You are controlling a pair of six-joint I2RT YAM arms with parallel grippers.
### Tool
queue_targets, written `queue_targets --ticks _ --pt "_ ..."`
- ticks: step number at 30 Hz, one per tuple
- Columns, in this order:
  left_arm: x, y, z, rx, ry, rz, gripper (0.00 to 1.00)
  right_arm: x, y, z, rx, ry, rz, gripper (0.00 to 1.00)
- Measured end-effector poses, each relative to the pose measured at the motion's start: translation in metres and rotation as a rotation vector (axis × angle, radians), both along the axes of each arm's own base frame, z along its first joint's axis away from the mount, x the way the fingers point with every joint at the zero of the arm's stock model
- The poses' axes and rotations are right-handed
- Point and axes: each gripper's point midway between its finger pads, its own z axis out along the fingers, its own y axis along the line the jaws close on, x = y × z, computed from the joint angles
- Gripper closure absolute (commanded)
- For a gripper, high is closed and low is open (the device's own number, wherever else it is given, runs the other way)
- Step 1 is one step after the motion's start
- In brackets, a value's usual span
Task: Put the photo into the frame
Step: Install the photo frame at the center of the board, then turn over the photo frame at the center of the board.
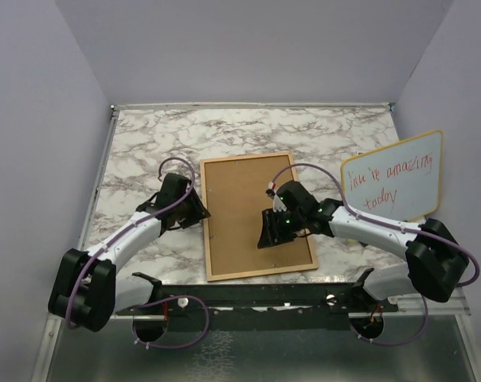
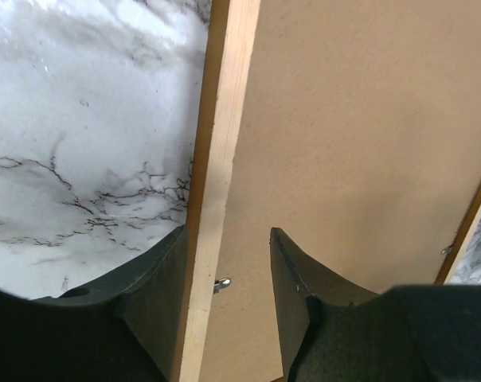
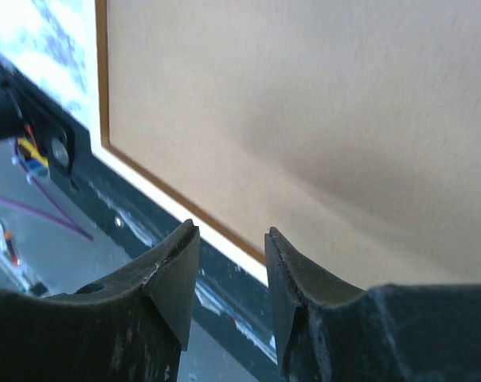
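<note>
The frame point(image 1: 244, 191) lies flat in the middle of the marble table with its brown back board point(image 2: 368, 119) facing up. My left gripper point(image 1: 199, 208) is at the frame's left edge. Its jaws stand open point(image 2: 227, 231), astride the pale wooden rim point(image 2: 224, 119), with the right finger clear of the wood. A small metal clip point(image 2: 222, 282) sits on the board beside the rim. My right gripper point(image 1: 266, 235) hovers over the frame's near right part, open point(image 3: 231, 229) with nothing between its fingers. The board point(image 3: 304, 103) fills most of the right wrist view. The photo is not in view.
A yellow-rimmed whiteboard point(image 1: 393, 177) with red handwriting leans at the table's right side. A black rail point(image 1: 256, 296) runs along the near edge, just past the frame's near rim point(image 3: 177, 211). Grey walls enclose the table on three sides.
</note>
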Motion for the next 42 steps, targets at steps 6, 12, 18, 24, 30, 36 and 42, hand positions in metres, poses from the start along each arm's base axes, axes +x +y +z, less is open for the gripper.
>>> queue_targets --ticks 6,12,18,24,30,36,42 --pt "0.016 0.016 0.031 0.071 -0.096 0.062 0.46 0.044 0.02 0.01 -0.045 -0.068 -0.096 0.56" --pt "0.022 0.041 0.069 0.138 -0.219 0.164 0.35 0.078 0.05 0.017 -0.087 -0.118 -0.152 0.55" --pt "0.017 0.067 0.102 0.181 -0.328 0.265 0.3 0.103 0.108 0.017 -0.143 -0.183 -0.143 0.52" --pt "0.005 0.089 0.128 0.184 -0.415 0.373 0.27 0.119 0.143 -0.001 -0.222 -0.213 -0.142 0.52" --pt "-0.007 0.1 0.142 0.14 -0.478 0.439 0.25 0.132 0.171 -0.009 -0.255 -0.24 -0.133 0.51" --pt "-0.014 0.103 0.136 0.142 -0.465 0.449 0.24 0.142 0.194 -0.013 -0.277 -0.268 -0.128 0.52" --pt "-0.015 0.103 0.135 0.145 -0.462 0.448 0.22 0.143 0.186 -0.035 -0.374 -0.273 -0.137 0.56"
